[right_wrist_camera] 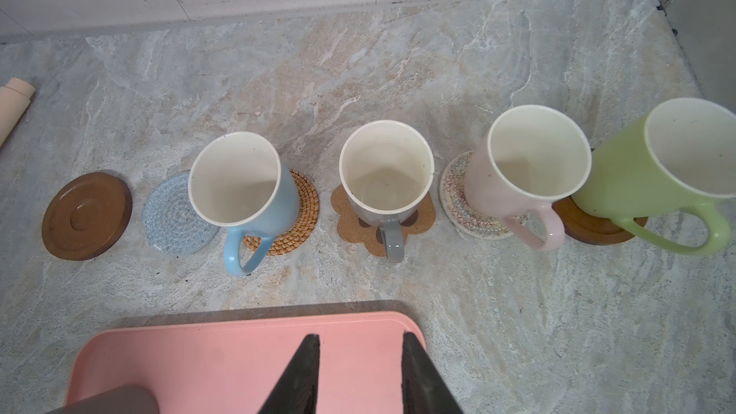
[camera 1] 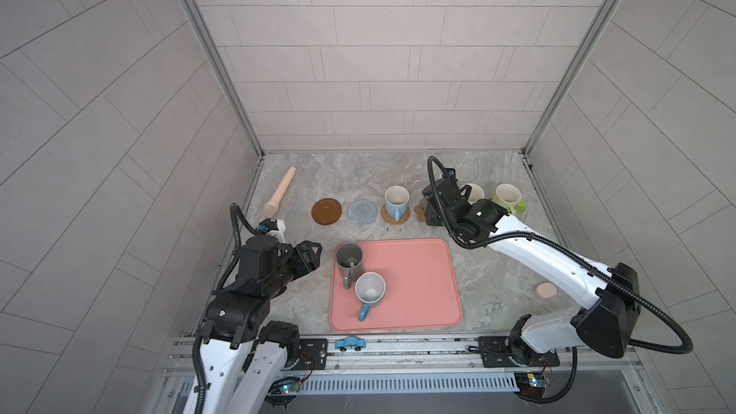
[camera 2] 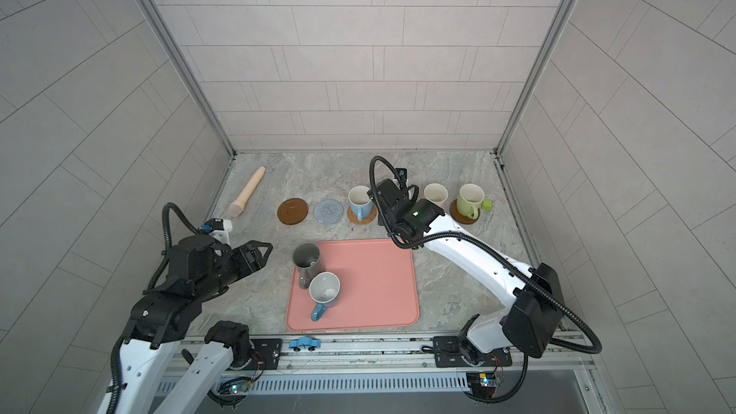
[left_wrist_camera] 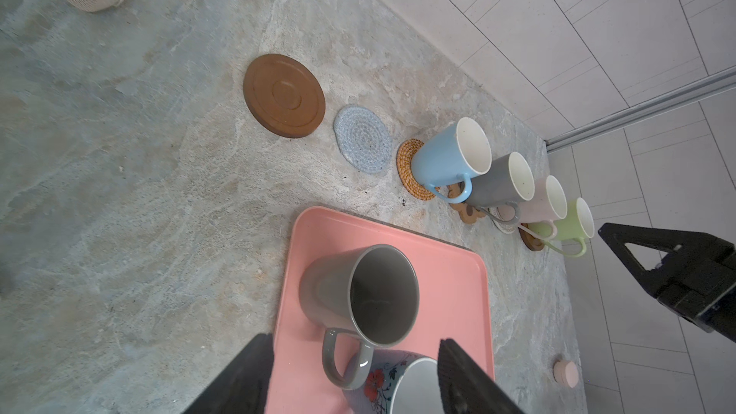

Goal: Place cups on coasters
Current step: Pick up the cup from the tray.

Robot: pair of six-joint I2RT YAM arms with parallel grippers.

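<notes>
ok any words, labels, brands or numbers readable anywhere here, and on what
No text can be read in any view.
Pale grey mug: flower print only, no lettering.
Other mugs, coasters, pink tray: plain, no marks.
Circuit boards by the front rail: any markings are too small to read.

Open counter (camera 1: 358, 230) between tray (camera 1: 418, 284) and coasters (camera 1: 326, 212)

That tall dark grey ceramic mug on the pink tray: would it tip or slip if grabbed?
The tall dark grey mug looks glossy, so probably slippery. Tall and narrow, it may tip if pushed near the rim. It could chip against the pale grey blue-handled mug beside it.
</notes>
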